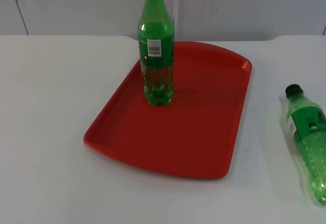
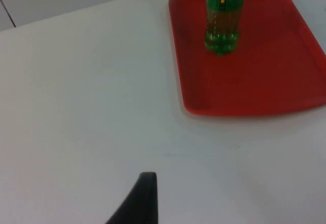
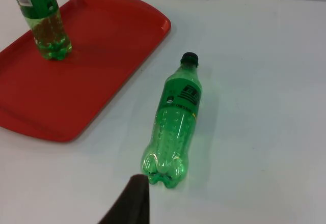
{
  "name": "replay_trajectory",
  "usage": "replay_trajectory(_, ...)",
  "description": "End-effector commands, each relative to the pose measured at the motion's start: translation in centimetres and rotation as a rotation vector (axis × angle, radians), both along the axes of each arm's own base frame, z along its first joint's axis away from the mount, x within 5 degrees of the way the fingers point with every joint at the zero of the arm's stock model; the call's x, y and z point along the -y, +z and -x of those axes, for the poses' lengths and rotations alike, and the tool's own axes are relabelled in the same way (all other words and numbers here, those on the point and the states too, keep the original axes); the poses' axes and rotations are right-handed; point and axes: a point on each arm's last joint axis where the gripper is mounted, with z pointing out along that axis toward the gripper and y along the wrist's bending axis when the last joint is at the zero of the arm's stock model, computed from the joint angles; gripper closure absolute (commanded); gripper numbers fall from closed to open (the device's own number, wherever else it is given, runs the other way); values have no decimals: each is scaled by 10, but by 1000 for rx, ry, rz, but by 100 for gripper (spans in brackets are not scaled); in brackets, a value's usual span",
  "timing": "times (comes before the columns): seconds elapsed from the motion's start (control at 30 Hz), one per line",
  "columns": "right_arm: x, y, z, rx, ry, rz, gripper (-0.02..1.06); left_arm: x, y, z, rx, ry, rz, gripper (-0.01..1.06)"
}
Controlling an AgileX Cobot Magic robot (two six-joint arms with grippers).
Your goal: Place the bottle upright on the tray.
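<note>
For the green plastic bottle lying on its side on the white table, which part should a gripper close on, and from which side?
Probably the smooth labelled section of the lying green plastic bottle, just below its black cap, approached from above with fingers across its width. It lies flat beside the red plastic tray, cap pointing away from the right gripper, which is nearest. Gripping near the neck should ease tipping it upright.

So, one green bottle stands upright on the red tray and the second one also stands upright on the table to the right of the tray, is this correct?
Not quite. The second bottle lies on its side on the table, right of the tray; the top and right wrist views show it. The first bottle does stand upright on the tray.
</note>
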Motion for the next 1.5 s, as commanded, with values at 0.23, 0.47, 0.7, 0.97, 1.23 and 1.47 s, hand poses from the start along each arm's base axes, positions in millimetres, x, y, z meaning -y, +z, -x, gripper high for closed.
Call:
replay_trajectory(0.23,0,0,0,7,0,-6,-1,0,-2,0,-5,2,3,0)
replay_trajectory(0.47,0,0,0,7,0,-6,-1,0,-2,0,-5,2,3,0)
replay_trajectory(0.7,0,0,0,7,0,-6,-1,0,-2,0,-5,2,3,0)
replay_trajectory(0.97,0,0,0,5,0,-6,-1,0,-2,0,-5,2,3,0)
replay_trajectory(1.23,0,0,0,8,-2,-3,-1,0,-2,0,-5,2,3,0)
replay_trajectory(1.47,0,4,0,15,-3,-4,-1,0,-2,0,-5,2,3,0)
